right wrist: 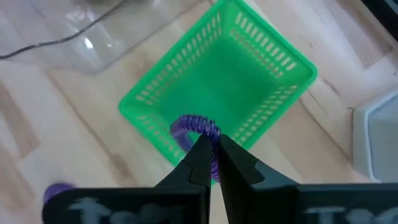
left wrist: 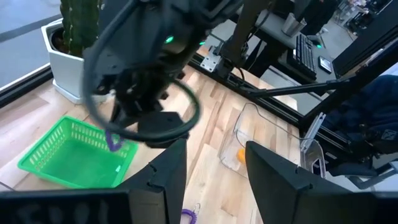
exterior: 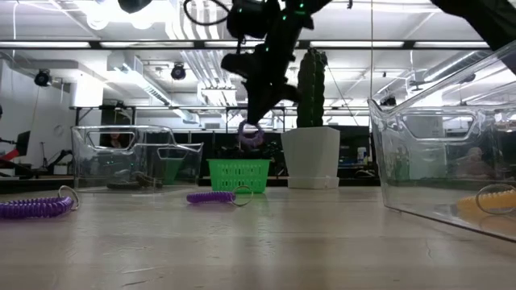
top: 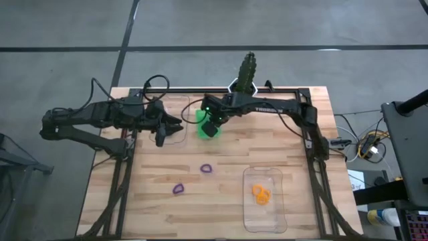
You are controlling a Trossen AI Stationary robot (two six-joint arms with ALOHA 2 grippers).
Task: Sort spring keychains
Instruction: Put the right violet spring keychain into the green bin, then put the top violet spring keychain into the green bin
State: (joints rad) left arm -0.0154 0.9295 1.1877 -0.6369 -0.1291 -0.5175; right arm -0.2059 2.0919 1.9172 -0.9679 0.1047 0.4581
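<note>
My right gripper (right wrist: 212, 147) is shut on a purple spring keychain (right wrist: 194, 127) and hovers over the green bin (right wrist: 219, 86) near the table's far edge. In the low view the keychain (exterior: 250, 135) hangs well above the bin (exterior: 239, 175). Two more purple keychains (top: 206, 169) (top: 178, 189) lie flat on the table's middle. Orange keychains (top: 261, 194) lie in the near-right clear tray (top: 249, 221). My left gripper (left wrist: 214, 167) is open, waiting left of the bin over the far-left clear tray (top: 179, 107). My right gripper pinches the purple keychain's coil (right wrist: 212, 132) between its two fingertips, coming from above and pointing down. The keychain is lifted clear and its loop (exterior: 251, 138) hangs just below the fingers, above the bin's near rim.
A cactus in a white pot (top: 246, 72) stands at the far edge, just behind the bin. The black frame rail (top: 294, 90) runs along the far and right sides. Bare wood lies open across the table's middle and near left.
</note>
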